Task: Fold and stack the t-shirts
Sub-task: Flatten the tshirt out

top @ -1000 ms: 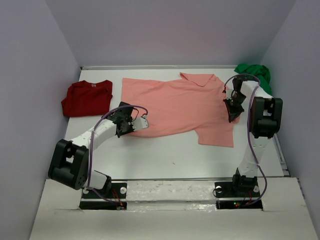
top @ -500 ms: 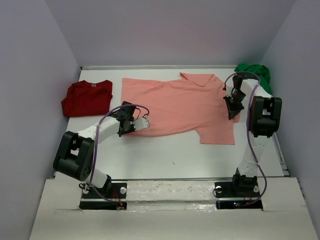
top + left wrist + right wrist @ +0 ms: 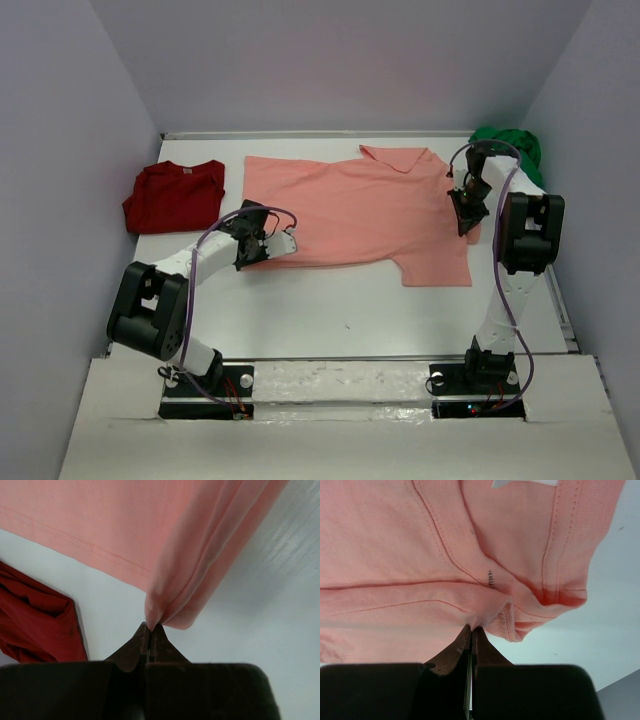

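The salmon-pink t-shirt (image 3: 350, 210) lies spread across the middle of the white table. My left gripper (image 3: 250, 262) is shut on the shirt's near left corner; in the left wrist view the cloth (image 3: 200, 545) bunches into the closed tips (image 3: 150, 626). My right gripper (image 3: 468, 233) is shut on the shirt's right edge near the sleeve, with the cloth (image 3: 420, 555) pinched at its tips (image 3: 472, 628). The dark red t-shirt (image 3: 175, 195) lies folded at the left. The bright green t-shirt (image 3: 508, 145) is crumpled in the back right corner.
Grey walls (image 3: 70, 150) close in the table on the left, back and right. A bare strip of white tabletop (image 3: 330, 315) runs between the pink shirt and the arm bases. The dark red shirt (image 3: 35, 620) also shows beside the left gripper.
Both grippers have drawn the pink shirt's near edge slightly toward the back, so the front hem sits higher and straighter. The left forearm has swung inward. Both grips are unchanged.
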